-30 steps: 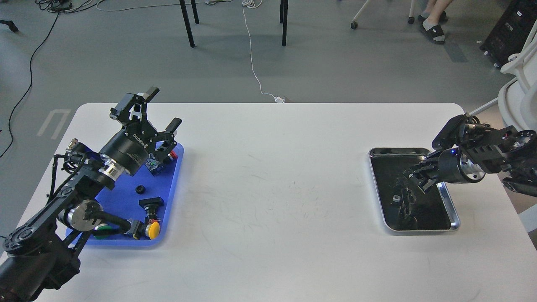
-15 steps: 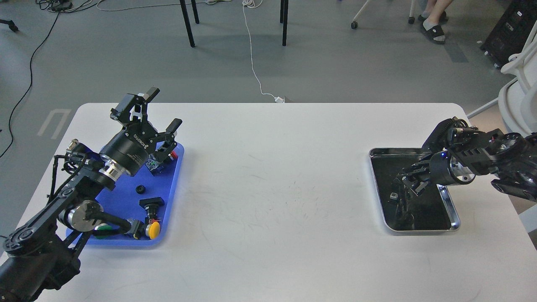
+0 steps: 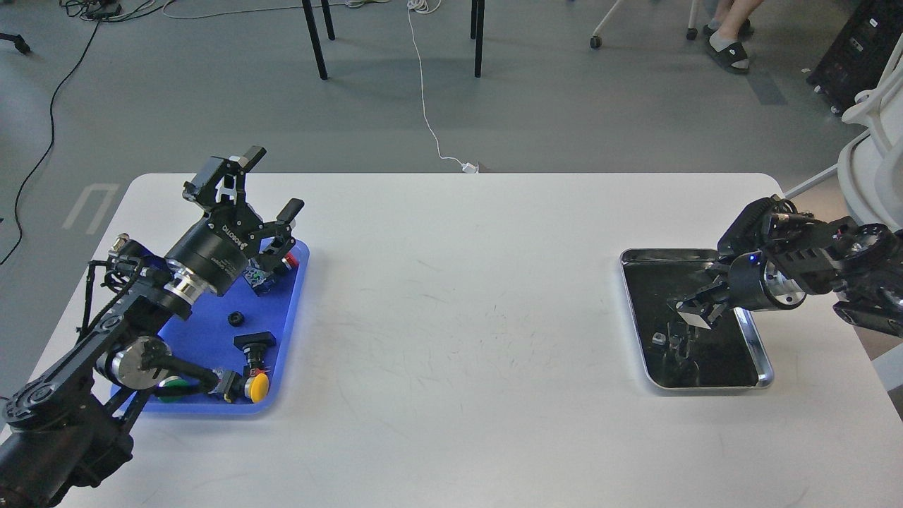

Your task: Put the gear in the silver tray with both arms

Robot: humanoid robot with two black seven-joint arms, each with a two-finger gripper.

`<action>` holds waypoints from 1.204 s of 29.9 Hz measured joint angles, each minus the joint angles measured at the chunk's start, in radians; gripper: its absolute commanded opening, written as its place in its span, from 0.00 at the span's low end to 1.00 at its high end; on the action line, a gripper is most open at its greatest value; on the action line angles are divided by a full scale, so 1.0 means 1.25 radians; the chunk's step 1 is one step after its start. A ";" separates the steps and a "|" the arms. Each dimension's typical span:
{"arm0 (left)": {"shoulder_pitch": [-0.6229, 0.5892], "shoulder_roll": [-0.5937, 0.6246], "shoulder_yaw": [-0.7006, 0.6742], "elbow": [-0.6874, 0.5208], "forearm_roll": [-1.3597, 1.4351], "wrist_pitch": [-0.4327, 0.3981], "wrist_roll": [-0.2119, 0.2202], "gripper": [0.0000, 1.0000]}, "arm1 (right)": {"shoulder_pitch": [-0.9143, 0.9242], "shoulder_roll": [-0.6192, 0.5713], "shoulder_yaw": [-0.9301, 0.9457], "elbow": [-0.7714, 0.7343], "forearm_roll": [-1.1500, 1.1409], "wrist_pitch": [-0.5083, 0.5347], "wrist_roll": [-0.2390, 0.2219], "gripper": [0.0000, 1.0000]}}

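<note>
On the right side of the white table (image 3: 458, 317) sits the silver tray (image 3: 764, 370), its dark bottom mirroring what is above it. Our right gripper (image 3: 693, 312) hangs over the tray's middle, pointing toward the left; its dark fingers are spread open, but against the black reflective bottom we cannot tell whether they grip anything. A small pale piece (image 3: 657, 339) shows just below and left of the fingertips inside the tray; it is too small to name, and we cannot tell whether it is an object or a reflection.

Across the table, well apart, the blue plastic tray (image 3: 211, 331) lies at the left edge. Our left gripper (image 3: 262, 182) is raised above the tray's far end, its two fingers spread wide with nothing between them. A small black gear (image 3: 235, 319) rests on the blue tray's bare middle. Near it lie a black push-button part (image 3: 255, 343), a yellow-capped button (image 3: 259, 386) at the near edge, and a green-capped one (image 3: 169, 389) partly hidden by our arm.
</note>
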 measured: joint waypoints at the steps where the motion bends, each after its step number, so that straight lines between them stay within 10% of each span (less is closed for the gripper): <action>1: 0.000 0.000 0.000 0.000 0.000 0.000 0.000 0.98 | 0.005 -0.007 0.010 0.008 0.002 -0.001 0.000 0.95; 8: 0.000 0.000 0.000 0.000 0.000 0.000 -0.003 0.98 | 0.007 -0.115 0.287 0.064 0.045 0.002 0.000 0.97; 22: 0.000 0.054 0.010 -0.002 0.005 0.000 -0.067 0.98 | -0.445 -0.097 1.058 0.100 0.629 0.132 0.000 0.97; 36: -0.022 0.341 0.094 -0.171 0.615 0.000 -0.130 0.98 | -0.553 -0.082 1.160 0.116 0.820 0.286 0.000 0.97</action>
